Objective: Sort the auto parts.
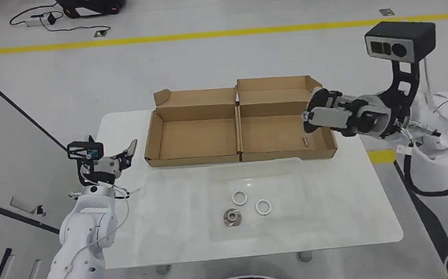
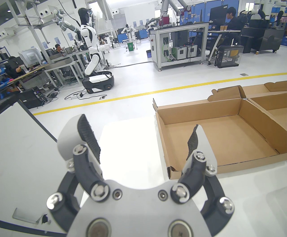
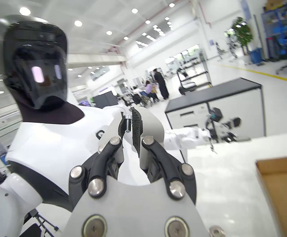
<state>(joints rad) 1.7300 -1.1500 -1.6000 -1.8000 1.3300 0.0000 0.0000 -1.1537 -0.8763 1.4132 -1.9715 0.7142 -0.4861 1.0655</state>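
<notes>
Though unclear from above, bolt (image 3: 127, 125) within right claw (image 3: 128, 115)

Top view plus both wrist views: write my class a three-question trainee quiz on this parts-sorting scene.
1. True or false: the left tool is shut.
2. What does the right tool grip? A) a bolt B) a spring C) nothing
3. Fill in: ___ white rings lie on the table.
Key: 1 false; 2 A; 3 two.
</notes>
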